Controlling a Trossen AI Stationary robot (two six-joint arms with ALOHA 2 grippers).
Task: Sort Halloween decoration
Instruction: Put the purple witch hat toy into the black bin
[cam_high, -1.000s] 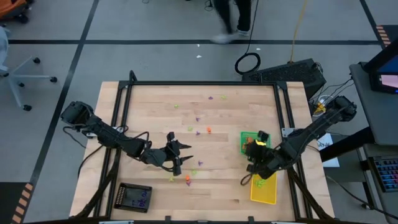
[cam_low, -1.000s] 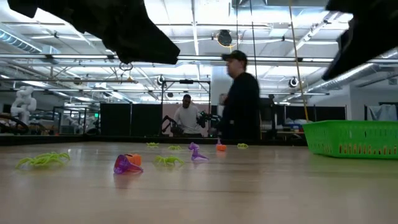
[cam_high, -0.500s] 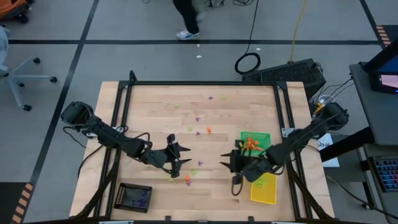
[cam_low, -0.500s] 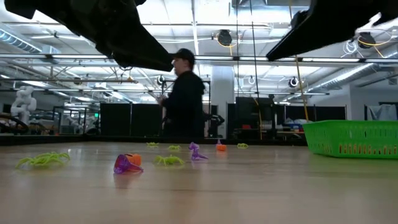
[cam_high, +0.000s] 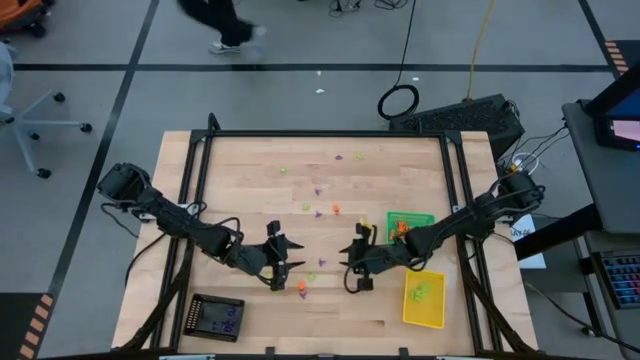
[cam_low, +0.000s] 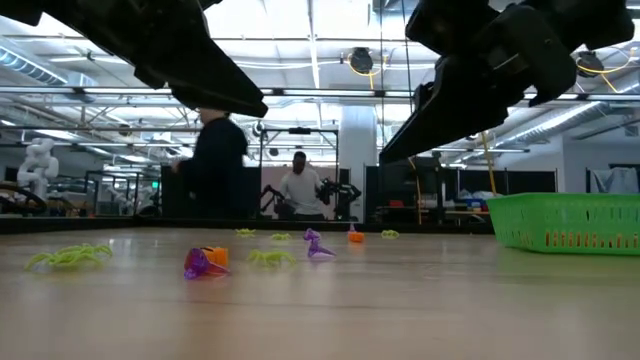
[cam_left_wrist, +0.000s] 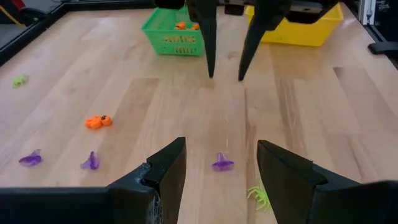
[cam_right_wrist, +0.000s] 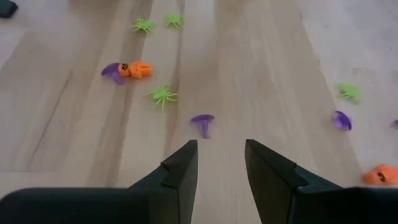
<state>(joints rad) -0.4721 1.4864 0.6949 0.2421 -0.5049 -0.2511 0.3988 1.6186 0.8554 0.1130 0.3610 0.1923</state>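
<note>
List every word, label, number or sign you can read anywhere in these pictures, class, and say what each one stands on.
None can be read.
The black tray shows pale marks on top in the high view: too small to read.
The green tray has a faint pattern on its front wall in the left wrist view: too blurred to read.
The yellow tray and the trinkets, such as the purple one, show no writing.

One camera looked straight down on the whole tabletop (cam_high: 400, 150). Another sat low at its edge, looking across into the room. Both wrist cameras looked close at the same purple trinket (cam_left_wrist: 222, 163).
</note>
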